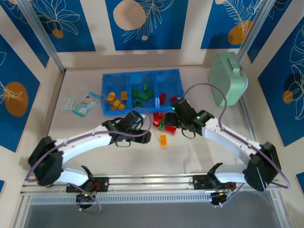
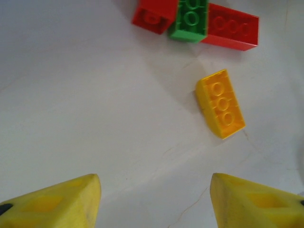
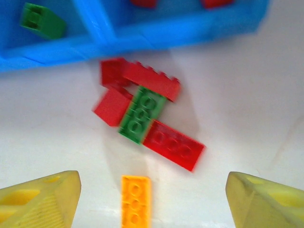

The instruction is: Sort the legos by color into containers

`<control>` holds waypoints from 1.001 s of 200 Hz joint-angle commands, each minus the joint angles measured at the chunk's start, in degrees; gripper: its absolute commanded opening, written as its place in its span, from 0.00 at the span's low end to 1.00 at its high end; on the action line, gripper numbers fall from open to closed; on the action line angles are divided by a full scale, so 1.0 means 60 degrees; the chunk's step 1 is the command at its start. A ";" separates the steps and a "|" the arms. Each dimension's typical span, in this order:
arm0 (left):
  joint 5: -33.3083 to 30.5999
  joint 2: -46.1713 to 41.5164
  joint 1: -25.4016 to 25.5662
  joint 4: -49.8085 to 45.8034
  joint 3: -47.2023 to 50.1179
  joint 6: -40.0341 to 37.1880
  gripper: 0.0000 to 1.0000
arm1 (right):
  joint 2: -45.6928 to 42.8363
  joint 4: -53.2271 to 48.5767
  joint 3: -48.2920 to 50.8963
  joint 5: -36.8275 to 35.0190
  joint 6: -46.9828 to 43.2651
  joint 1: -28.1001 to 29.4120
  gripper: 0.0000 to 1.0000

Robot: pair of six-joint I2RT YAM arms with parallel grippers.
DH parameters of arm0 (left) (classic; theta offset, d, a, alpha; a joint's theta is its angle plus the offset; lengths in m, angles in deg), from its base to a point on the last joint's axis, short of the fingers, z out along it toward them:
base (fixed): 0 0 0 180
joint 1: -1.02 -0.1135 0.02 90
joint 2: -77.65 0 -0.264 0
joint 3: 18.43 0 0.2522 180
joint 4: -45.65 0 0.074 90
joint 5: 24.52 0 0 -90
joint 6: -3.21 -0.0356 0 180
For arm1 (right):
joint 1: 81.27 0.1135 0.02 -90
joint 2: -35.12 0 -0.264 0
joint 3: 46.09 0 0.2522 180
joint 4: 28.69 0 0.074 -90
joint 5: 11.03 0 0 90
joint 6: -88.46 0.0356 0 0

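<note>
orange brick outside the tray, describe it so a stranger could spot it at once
Find the blue tray at the back of the table. In front of its right part sits a cluster of red and green bricks. The orange brick lies alone a little closer to the near edge, touching nothing, the only orange one outside the tray.

open counter surrounds the lone orange brick; farther toward the far edge, a touching red-and-green brick cluster crowds the blue tray, leaving a narrow gap.
</note>
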 commanded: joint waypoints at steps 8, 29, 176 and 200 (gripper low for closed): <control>-0.0209 0.1408 0.0636 0.0395 -0.1158 0.0338 0.64 | -0.1308 -0.0004 0.0957 -0.0078 0.0793 -0.0477 0.81; -0.0281 0.2437 0.0923 0.0157 -0.1941 0.0481 0.64 | -0.1932 -0.0151 0.1494 -0.0097 0.0926 -0.0797 0.81; -0.1109 0.5120 0.1516 -0.1061 -0.3512 0.0992 0.44 | -0.3203 -0.0316 0.2497 0.0183 0.1114 -0.1810 0.81; -0.1497 0.4693 0.1490 -0.1194 -0.3294 0.0985 0.31 | -0.3304 -0.0303 0.2557 0.0245 0.1150 -0.1814 0.81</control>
